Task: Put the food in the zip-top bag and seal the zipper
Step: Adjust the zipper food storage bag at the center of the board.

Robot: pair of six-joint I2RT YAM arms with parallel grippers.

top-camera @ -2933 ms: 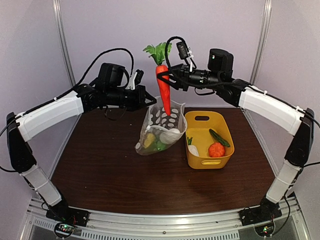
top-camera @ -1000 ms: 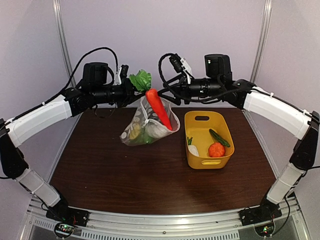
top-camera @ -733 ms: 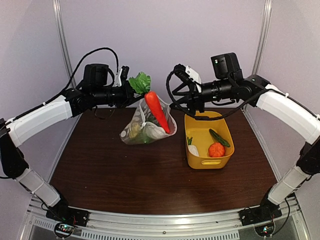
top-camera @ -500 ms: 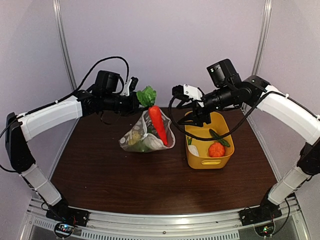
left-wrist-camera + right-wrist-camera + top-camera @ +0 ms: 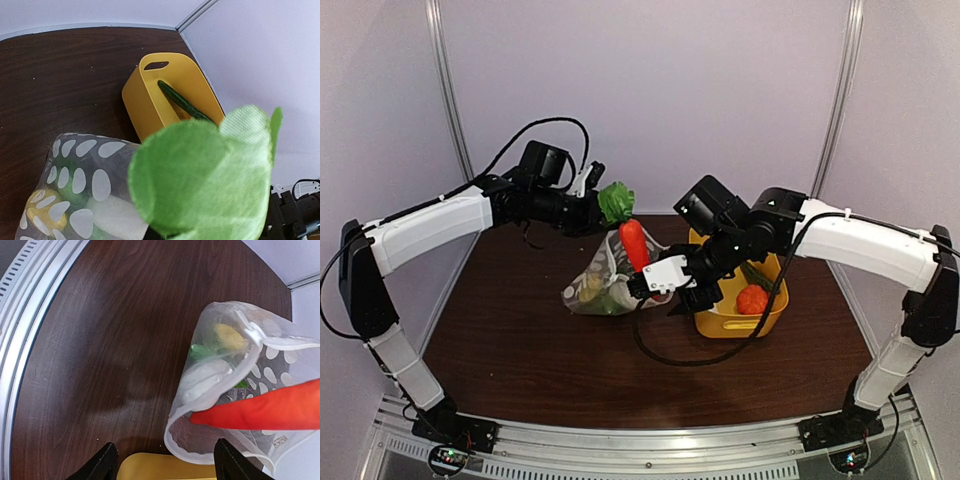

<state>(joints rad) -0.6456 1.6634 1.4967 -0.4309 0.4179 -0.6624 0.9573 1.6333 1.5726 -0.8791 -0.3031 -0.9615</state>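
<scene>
The zip-top bag (image 5: 603,283), clear with white dots, hangs from my left gripper (image 5: 590,208), which looks shut on its upper edge. In the left wrist view the jaws are hidden behind the carrot's green leaves (image 5: 200,175). An orange carrot (image 5: 635,244) stands in the open bag, its leaves (image 5: 616,199) sticking out. The right wrist view shows the bag (image 5: 225,360) holding a white radish (image 5: 205,377), a yellow piece (image 5: 229,335) and the carrot (image 5: 265,410). The pale zipper rim (image 5: 172,432) gapes open. My right gripper (image 5: 660,292) is open and empty between the bag and the basket, well above the table.
The yellow basket (image 5: 772,308) stands right of the bag, partly hidden under my right arm. It holds an orange piece (image 5: 753,299) and a green cucumber (image 5: 179,100). Its rim (image 5: 165,469) lies between my right fingertips. Dark wood table (image 5: 520,350) and metal front rail (image 5: 30,305).
My right gripper has let go of the carrot and swung down from the back to beside the bag's mouth. The carrot now stands in the bag. The left gripper has moved slightly down.
</scene>
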